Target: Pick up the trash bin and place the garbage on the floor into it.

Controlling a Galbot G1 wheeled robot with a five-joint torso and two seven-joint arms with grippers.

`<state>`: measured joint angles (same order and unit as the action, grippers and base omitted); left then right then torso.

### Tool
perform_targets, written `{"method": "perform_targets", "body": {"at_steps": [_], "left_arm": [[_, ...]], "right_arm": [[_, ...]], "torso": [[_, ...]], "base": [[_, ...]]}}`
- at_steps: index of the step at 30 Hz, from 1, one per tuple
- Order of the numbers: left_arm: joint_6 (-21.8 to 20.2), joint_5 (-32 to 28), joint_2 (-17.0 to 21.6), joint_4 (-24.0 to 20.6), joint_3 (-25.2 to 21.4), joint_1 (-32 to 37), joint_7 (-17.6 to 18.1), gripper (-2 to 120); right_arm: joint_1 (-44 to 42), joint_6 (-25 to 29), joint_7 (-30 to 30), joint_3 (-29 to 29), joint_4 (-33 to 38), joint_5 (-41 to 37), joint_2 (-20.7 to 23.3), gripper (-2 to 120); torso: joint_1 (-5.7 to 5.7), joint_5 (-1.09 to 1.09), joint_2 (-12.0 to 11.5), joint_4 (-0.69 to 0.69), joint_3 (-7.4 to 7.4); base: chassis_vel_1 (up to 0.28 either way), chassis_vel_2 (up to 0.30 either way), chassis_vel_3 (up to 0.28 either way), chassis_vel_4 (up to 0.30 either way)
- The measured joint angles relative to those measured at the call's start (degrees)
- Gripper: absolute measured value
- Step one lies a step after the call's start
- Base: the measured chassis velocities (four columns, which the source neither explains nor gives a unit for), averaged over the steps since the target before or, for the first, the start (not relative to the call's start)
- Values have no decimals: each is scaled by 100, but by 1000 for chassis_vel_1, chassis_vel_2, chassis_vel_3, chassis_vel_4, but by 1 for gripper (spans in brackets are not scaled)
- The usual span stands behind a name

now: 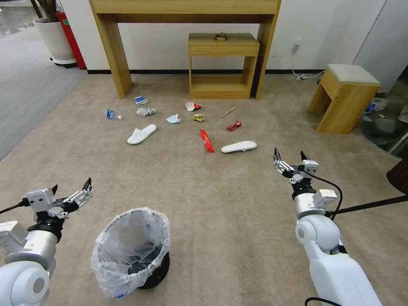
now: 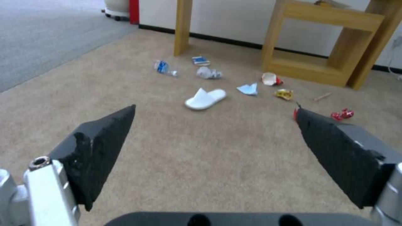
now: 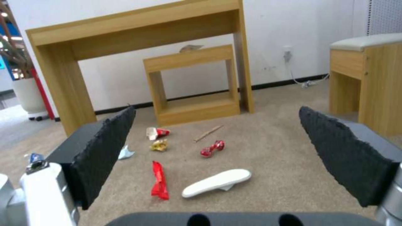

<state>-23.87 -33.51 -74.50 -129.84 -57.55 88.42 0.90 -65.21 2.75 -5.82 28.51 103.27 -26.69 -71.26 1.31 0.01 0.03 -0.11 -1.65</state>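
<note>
The trash bin (image 1: 131,250), black with a crinkled whitish bag over its rim, stands on the beige floor (image 1: 212,199) close in front of me. My left gripper (image 1: 71,188) hovers open just left of it and a little beyond. My right gripper (image 1: 290,156) is open at the right, above bare carpet. The garbage lies farther off: two white slippers (image 1: 141,134) (image 1: 239,146), a red wrapper (image 1: 207,140), a crushed red can (image 1: 233,125), a plastic bottle (image 1: 112,114), a blue mask (image 1: 173,119), a red-white cup (image 1: 192,106), a blue-white carton (image 1: 140,100) and a wooden stick (image 1: 228,112).
A tall wooden desk (image 1: 187,10) and a small wooden shelf table (image 1: 223,63) stand against the far wall behind the litter. A wooden stool (image 1: 346,97) is at the right. A white plant pot (image 1: 55,40) sits on grey carpet at the far left.
</note>
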Motion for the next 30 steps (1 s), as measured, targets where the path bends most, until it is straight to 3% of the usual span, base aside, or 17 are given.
{"method": "perform_targets", "body": {"at_steps": [30], "left_arm": [[130,81,-113,-68,-2,0,-53,100]], "right_arm": [[31,40,0,-22,-23,1,61,100]], "torso": [[0,0,0,0,0]], "base": [[0,0,0,0]]}}
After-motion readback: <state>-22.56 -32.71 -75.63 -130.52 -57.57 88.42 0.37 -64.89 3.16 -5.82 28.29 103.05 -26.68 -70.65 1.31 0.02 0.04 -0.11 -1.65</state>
